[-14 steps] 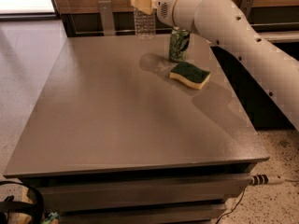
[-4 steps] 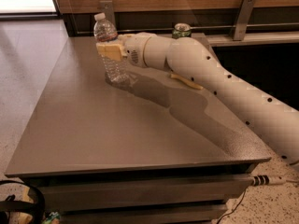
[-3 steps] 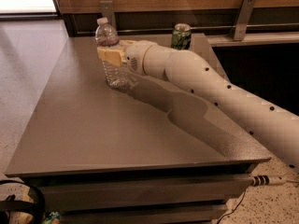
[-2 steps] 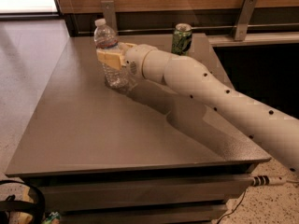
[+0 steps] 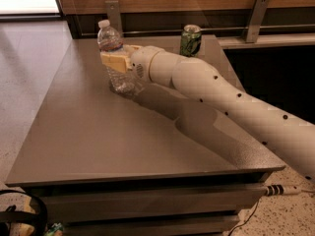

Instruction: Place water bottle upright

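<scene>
The water bottle (image 5: 110,39) is clear and ribbed, with a white cap and a thin reddish label band. It stands upright on the grey table (image 5: 98,136), in the far left part, with its base touching the top. My gripper (image 5: 117,58) reaches in from the right at mid-height of the bottle. Its tan fingers (image 5: 113,62) are closed around the bottle's body. My white arm (image 5: 221,95) stretches across the table from the lower right.
A green drink can (image 5: 190,40) stands upright at the table's back edge, right of the gripper. A wood-panelled wall with two metal brackets (image 5: 255,17) runs behind the table. A cable lies on the floor at the lower right, and a thick black hoop-shaped object is at the lower left.
The bottle was carried from the table's back edge near the can to the far left part and set on its base. In the last second it has barely moved.
</scene>
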Robot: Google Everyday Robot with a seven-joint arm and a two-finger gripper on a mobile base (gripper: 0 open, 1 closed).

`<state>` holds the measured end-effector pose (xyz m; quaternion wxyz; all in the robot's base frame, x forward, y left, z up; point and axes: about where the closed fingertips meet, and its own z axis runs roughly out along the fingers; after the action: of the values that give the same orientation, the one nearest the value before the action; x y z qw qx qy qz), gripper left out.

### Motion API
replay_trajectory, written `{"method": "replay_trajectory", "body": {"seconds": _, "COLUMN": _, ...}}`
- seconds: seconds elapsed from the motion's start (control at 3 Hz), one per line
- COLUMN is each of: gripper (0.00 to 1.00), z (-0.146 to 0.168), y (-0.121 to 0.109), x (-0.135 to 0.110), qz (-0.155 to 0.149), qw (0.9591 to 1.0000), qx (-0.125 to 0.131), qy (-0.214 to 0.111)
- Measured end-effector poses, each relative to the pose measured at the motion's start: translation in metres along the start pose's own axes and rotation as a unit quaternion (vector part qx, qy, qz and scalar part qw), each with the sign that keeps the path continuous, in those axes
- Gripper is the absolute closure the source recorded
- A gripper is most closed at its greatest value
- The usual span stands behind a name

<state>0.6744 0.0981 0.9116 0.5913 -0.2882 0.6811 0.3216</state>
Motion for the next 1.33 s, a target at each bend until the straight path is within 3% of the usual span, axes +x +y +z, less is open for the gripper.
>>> {"method": "replay_trajectory", "body": {"seconds": 0.67, "gripper": 1.00, "z": -0.001, "y": -0.022, "x": -0.042, "qz": -0.048, "qw": 0.9973, "qx": -0.019, "qy": -0.052}}
{"method": "replay_trajectory", "body": {"seconds": 1.33, "gripper": 1.00, "z": -0.001, "y": -0.022, "x": -0.039, "qz": -0.063, "qw": 0.9941, "qx": -0.030, "qy": -0.084}}
